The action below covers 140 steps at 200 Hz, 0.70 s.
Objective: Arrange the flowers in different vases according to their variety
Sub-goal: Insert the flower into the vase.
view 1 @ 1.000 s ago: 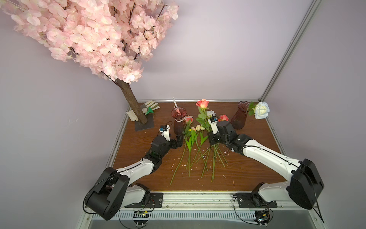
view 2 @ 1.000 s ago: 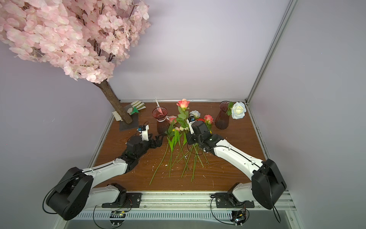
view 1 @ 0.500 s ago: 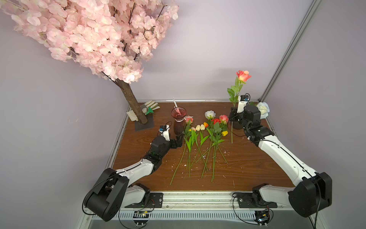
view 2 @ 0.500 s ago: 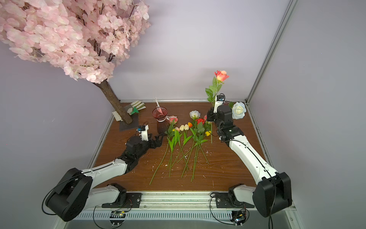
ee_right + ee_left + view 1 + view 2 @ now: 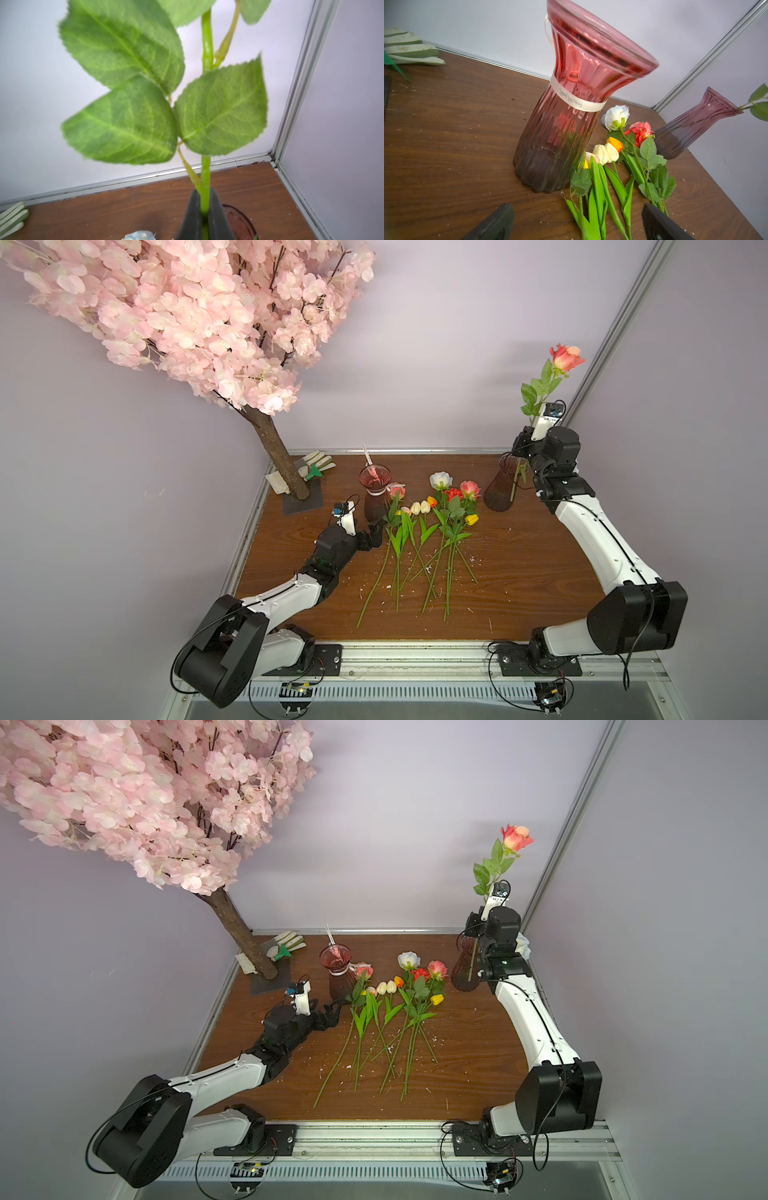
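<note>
My right gripper (image 5: 524,443) (image 5: 204,207) is shut on the green stem of a coral-pink rose (image 5: 565,357) (image 5: 516,837), held upright over the plain purple vase (image 5: 500,489) (image 5: 463,969) at the back right. The lower stem runs down along that vase; I cannot tell whether it is inside. My left gripper (image 5: 376,533) (image 5: 577,224) stands open and empty just in front of the ribboned vase (image 5: 376,497) (image 5: 571,124). Several flowers (image 5: 432,531), roses and tulip buds, lie side by side mid-table. A white rose (image 5: 523,942) peeks out behind my right arm.
A pink blossom tree with a brown trunk (image 5: 278,460) stands on a dark plate at the back left, with gloves (image 5: 316,460) behind it. A loose bit of white ribbon sticks out behind the ribboned vase. Walls close the back and right sides.
My right arm has carried the coral-pink rose from the flower pile to the back right and raised it over the plain vase. The left arm has stayed still.
</note>
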Tool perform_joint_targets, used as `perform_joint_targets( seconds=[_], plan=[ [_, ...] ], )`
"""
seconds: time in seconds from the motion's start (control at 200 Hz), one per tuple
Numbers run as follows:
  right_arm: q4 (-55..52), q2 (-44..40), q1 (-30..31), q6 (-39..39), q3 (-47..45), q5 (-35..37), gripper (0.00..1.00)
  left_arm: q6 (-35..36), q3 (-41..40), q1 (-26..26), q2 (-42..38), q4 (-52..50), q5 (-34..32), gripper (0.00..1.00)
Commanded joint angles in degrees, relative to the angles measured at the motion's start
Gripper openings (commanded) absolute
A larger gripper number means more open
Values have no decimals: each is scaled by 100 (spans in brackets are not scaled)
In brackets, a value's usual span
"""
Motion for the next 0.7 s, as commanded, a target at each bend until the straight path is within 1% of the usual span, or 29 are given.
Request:
perform_joint_targets(
  seconds=[0.0,0.12,0.325,0.535,0.696],
  plan=[
    [572,203,-24,-310,508,348,0,91,-54,-63,-109,33,-42,100],
    [830,535,-89,-421,831,397,0,100,-54,-63,-125,19,-60,100],
    [1289,919,-103,-381,1241,321,0,126,-59,-56,-147,15,-71,100],
    [1752,1153,-96,-556,1129,378,0,144,-60,-58,-165,15,-83,100],
    [1996,1162,-103,-618,655,356,0,141,-65,-62,-180,16,-79,100]
  ],
)
